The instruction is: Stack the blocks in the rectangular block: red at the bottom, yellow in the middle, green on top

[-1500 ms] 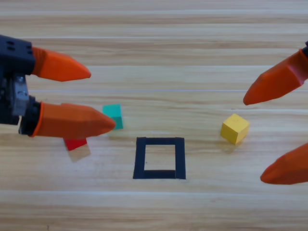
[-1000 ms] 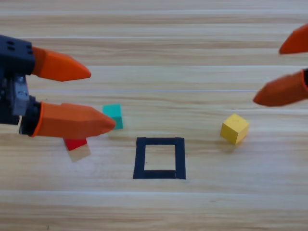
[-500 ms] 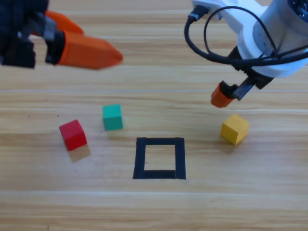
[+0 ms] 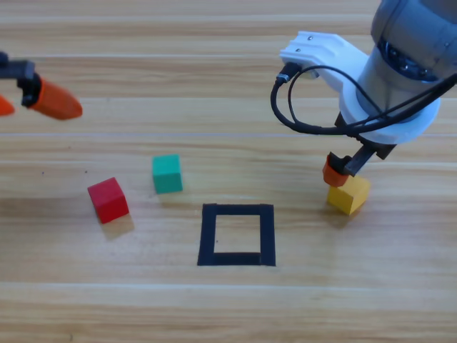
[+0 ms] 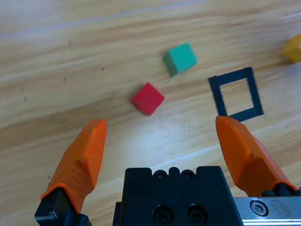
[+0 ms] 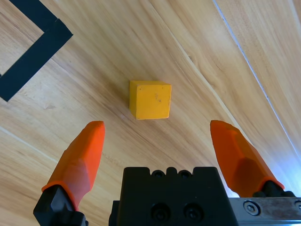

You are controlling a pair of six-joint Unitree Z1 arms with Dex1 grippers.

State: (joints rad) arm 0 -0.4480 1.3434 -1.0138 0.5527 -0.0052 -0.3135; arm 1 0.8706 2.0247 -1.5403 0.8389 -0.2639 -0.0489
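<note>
The right pincer [image 6: 157,134] is hovering spread over the yellow cube [image 6: 150,99], its gap visible only in the wrist view.

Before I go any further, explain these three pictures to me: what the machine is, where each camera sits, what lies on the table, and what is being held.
These are two grey robot arms at a wooden table, each ending in a claw with two orange jaws. One picture looks down from above; the other two come from cameras on each arm's wrist, looking along its jaws. On the table lie a red cube, a green cube, a yellow cube and a square outline of black tape with bare wood inside. The right claw hangs open over the yellow cube, not gripping it. The left claw waits open at the left edge. Nothing is held, and no cube is in the outline yet.
</note>
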